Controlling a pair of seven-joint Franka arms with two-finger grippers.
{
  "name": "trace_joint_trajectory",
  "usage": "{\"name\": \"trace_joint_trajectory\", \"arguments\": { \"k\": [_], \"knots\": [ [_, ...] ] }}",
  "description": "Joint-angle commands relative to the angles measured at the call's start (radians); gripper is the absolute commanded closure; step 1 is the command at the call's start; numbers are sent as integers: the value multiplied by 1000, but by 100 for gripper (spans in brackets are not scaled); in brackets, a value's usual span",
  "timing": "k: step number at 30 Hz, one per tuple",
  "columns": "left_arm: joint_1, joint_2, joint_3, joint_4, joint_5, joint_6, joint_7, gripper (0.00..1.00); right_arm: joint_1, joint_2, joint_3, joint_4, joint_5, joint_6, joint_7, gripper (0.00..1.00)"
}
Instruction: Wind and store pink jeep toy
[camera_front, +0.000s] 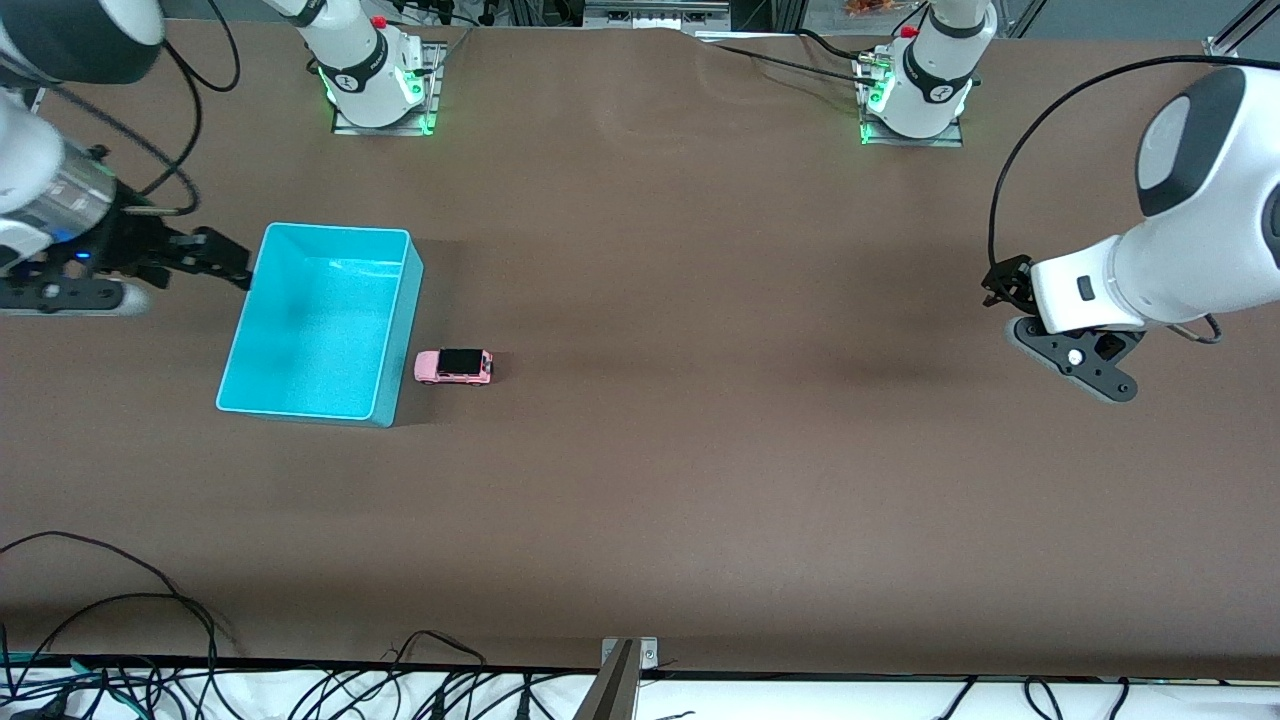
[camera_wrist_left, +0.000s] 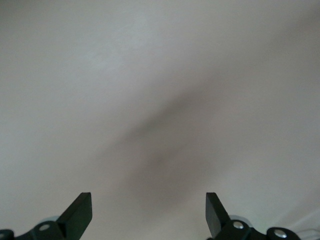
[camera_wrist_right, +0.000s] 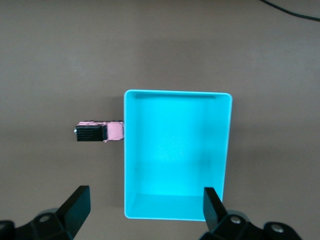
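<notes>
Pink jeep toy (camera_front: 454, 366): on the brown table (camera_front: 700, 450), all wheels down, just beside the turquoise bin (camera_front: 395, 340) on the wall toward the left arm's end; untouched, not yet wound or stored
Turquoise bin: nothing visible inside, open top up
Step in hand: by the look of it, the very start, approach and first pickup yet to come
Next move: likely a descent into the bin, the small car left untouched on the table
Right gripper (camera_front: 215, 255): up over the bin's edge at the right arm's end, fingers (camera_wrist_right: 77, 202) spread wide, nothing held
Left gripper (camera_wrist_left: 148, 212): over bare table at the left arm's end, well apart from the toy, spread wide, holding nothing, waiting
</notes>
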Motion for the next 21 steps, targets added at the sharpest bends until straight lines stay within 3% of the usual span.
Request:
{"name": "trace_joint_trajectory", "arguments": {
  "k": [1,4,8,15,21],
  "knots": [
    [-167,-71,257,-30,-131,51,-37,0,49,36,7,17,-10,9,-191,0],
    [-196,-111,322,-89,-197,106,-35,0,52,58,9,16,-3,29,-344,0],
    [-245,-180,386,-197,-199,197,-38,0,57,95,15,16,26,32,-542,0],
    [-252,-277,394,-297,-127,201,-66,0,49,204,13,14,153,32,-853,0],
    [-244,-272,394,-307,-136,232,-68,0,58,296,16,-9,190,79,-1108,0]
  ]
}}
